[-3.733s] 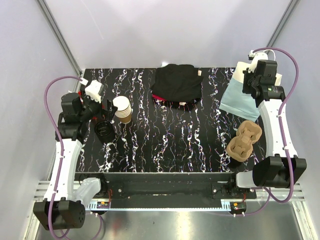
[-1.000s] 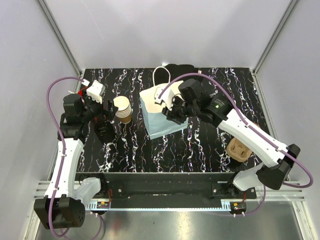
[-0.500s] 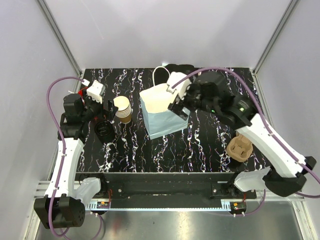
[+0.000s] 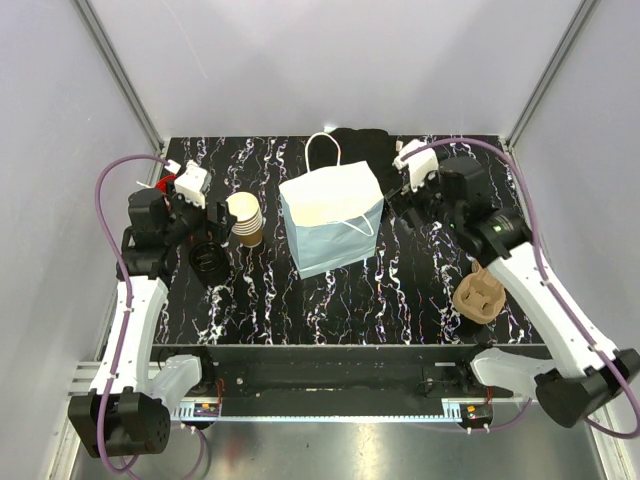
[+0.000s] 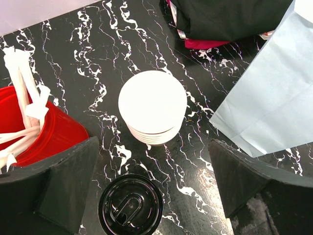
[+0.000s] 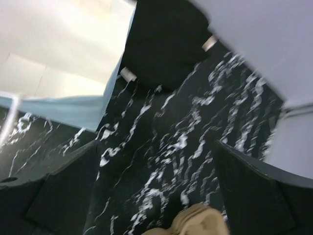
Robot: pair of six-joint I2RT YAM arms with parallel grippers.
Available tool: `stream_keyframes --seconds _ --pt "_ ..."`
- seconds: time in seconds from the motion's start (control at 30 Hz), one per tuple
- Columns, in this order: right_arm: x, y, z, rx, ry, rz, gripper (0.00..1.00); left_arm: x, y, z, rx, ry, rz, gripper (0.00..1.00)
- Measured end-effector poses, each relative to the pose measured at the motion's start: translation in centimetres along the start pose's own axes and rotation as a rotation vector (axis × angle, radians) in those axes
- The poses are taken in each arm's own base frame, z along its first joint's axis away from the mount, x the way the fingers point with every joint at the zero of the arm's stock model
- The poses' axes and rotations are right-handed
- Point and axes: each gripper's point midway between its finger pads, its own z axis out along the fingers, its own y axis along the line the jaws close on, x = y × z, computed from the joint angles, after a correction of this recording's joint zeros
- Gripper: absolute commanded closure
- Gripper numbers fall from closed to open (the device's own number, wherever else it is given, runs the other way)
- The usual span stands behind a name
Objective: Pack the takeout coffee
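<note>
**Paper bag** [image 4: 330, 225]: newly set upright at desk centre, mouth open. The right hand [image 4: 410, 195] has let go and drawn back to the bag's 2 o'clock, jaws wide and empty. Judged ready for loading.

**Takeout coffee** [image 4: 207, 260]: lidded, at the desk's 9 o'clock, not yet packed. It sits just below the left hand [image 4: 203, 225], which is spread and holds nothing.

**Views:** the left wrist view shows the lid's sip tab and the straws in the red cup [image 5: 29, 132]. Only the top view shows the bag whole.

Robot lab test cell, plain pale walls [image 4: 330, 60], aluminium corner posts [image 4: 120, 70], black marbled desk [image 4: 400, 290], left arm [image 4: 130, 320] and right arm [image 4: 545, 300] bolted to near metal rail [image 4: 330, 412]
</note>
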Motion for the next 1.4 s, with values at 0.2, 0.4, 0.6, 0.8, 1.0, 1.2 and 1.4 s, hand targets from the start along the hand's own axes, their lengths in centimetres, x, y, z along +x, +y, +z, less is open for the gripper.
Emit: stream_keyframes --seconds 0.2,0.4,0.6,0.8,1.0,1.2,1.4 --pt "7.6 2.7 4.5 -0.125 0.189 0.166 0.00 0.1 0.0 0.0 0.000 0.003 -0.001 0.01" --pt "9.2 3.9 7.0 -0.214 0.201 0.349 0.00 0.2 0.0 0.0 0.000 0.003 0.000 0.01" --pt "9.3 4.8 8.7 -0.259 0.175 0.449 0.00 0.2 0.0 0.0 0.000 0.003 0.004 0.01" --pt "10.3 6.1 10.9 -0.307 0.205 0.501 0.00 0.2 0.0 0.0 0.000 0.003 0.005 0.01" --pt "10.7 6.3 12.5 -0.306 0.206 0.515 0.00 0.2 0.0 0.0 0.001 0.003 0.005 0.01" --pt "9.9 5.4 14.5 -0.283 0.182 0.507 0.00 0.2 0.0 0.0 0.001 0.003 0.006 0.01" --pt "9.4 4.2 14.6 -0.243 0.171 0.470 0.00 0.2 0.0 0.0 0.001 0.003 0.006 0.01"
